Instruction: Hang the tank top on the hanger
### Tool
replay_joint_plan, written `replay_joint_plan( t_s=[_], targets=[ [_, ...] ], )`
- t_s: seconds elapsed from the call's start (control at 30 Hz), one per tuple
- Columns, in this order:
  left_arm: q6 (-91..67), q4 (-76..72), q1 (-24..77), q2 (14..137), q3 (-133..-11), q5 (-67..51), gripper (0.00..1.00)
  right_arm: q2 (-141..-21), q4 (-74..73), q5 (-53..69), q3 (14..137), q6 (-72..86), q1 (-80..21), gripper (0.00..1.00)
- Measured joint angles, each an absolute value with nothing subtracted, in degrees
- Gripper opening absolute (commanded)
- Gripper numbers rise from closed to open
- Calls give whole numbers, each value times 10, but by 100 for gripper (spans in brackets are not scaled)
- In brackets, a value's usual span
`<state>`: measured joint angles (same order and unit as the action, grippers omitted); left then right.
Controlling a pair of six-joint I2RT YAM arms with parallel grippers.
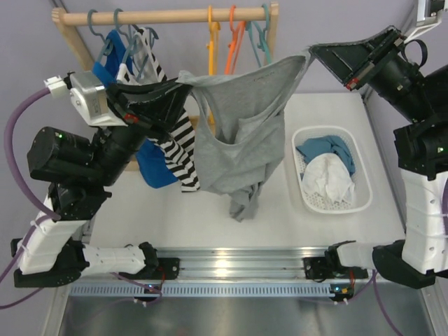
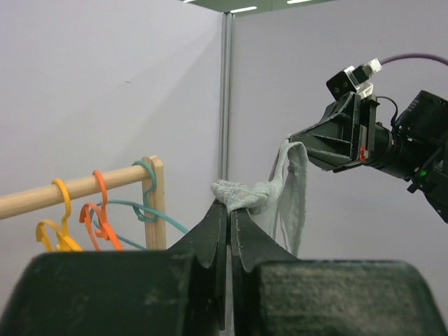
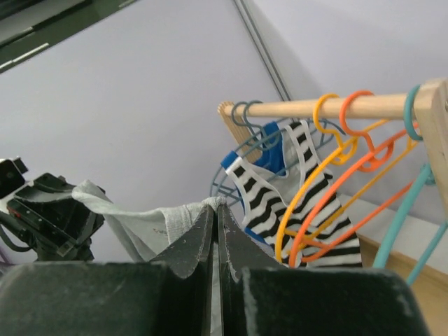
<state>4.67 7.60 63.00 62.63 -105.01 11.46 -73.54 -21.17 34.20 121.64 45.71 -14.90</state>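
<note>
the grey tank top [image 1: 234,140] hangs in the air over the surface [image 1: 154,210], stretched between the two arms in front of the clothes rail. the left claw [image 2: 229,210] is closed on a bunched bit of its upper edge at one side. the right claw [image 3: 215,208] is closed on the other side, on a strap by the look of it. the body droops between them, its hem crumpled low, and i cannot tell whether it touches the surface.

the yellow-orange hanger [image 1: 212,38] is hooked on the wooden rail [image 1: 161,15] behind, beside a red-orange hanger [image 1: 234,42] and teal hangers [image 1: 260,38]. it is apart from the tank top and neither claw touches it. further left on the rail hang a striped top [image 1: 178,157] and a blue top [image 1: 150,171]. a white basket [image 1: 295,161] with more clothes sits on the surface to the right.

as for progress, the garment is lifted and spread, which is only the early part. what is left is to get the hanger inside the neck opening and seat both straps on its shoulders. both claws are occupied, so one will probably have to let go first.
</note>
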Motion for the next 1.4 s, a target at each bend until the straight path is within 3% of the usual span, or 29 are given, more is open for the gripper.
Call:
replay_joint_plan(
  t_s=[0.37, 0.77, 1.0, 1.27, 1.3, 1.33, 1.4],
  targets=[
    [5, 138, 630, 616, -956, 157, 0, -645, -194, 340, 969, 449, -149, 0],
    [-209, 182, 630, 505, -566, 209, 0, -489, -248, 256, 568, 410, -196, 0],
    [-307, 176, 630, 553, -442, 232, 0, -554, -239, 174, 431, 421, -256, 0],
    [-339, 102, 561, 660, -408, 187, 0, -670, -163, 132, 408, 442, -263, 0],
    [-342, 95, 548, 668, -406, 174, 2, -678, -155, 127, 409, 444, -263, 0],
    [-344, 88, 535, 678, -406, 160, 14, -684, -150, 120, 409, 448, -263, 0],
    [-346, 73, 514, 690, -406, 135, 24, -691, -144, 107, 411, 454, -263, 0]
  ],
)
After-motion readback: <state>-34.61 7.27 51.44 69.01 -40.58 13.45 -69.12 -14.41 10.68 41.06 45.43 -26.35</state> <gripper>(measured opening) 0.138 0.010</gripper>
